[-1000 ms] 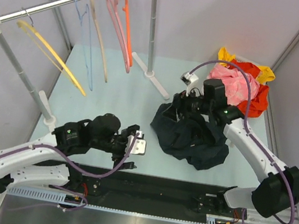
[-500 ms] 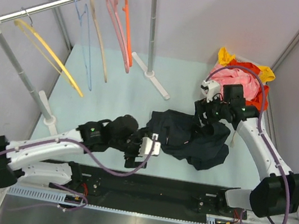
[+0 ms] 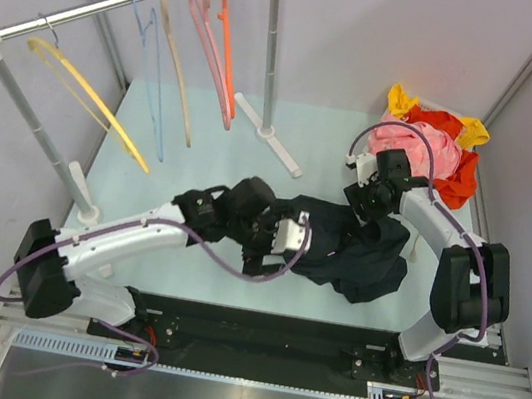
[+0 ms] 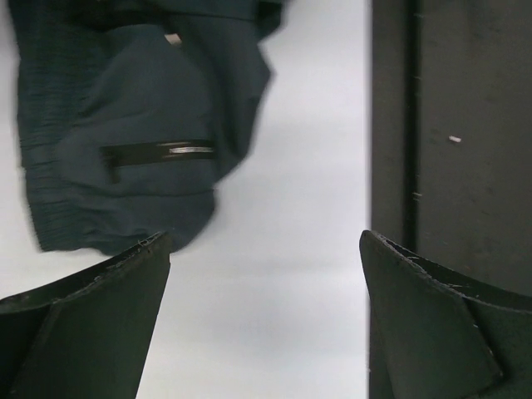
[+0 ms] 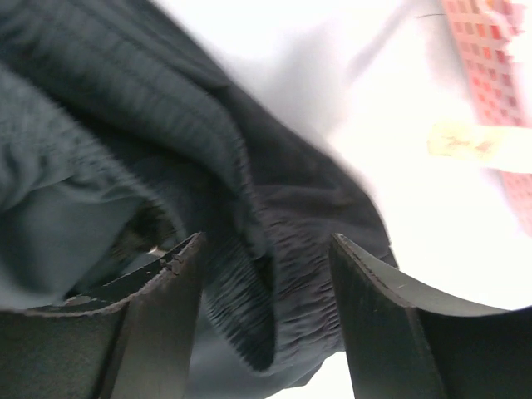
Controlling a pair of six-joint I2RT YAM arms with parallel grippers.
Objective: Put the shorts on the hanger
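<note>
The dark navy shorts lie crumpled on the table right of centre. My left gripper is open at their left edge; in the left wrist view it hangs over bare table, with a shorts corner and pocket zip just beyond its left finger. My right gripper is at the shorts' far right edge; in the right wrist view it is open with the ribbed waistband between its fingers. The pale-pink hanger hangs on the rail at the back left.
The rail also holds yellow, blue, beige and orange hangers. Its post foot stands on the table. A pile of pink and red-orange garments lies at the back right.
My left arm has reached right and forward from the near left to the shorts' left edge. My right gripper has moved right along the shorts' far edge. The shorts have shifted and spread a little.
</note>
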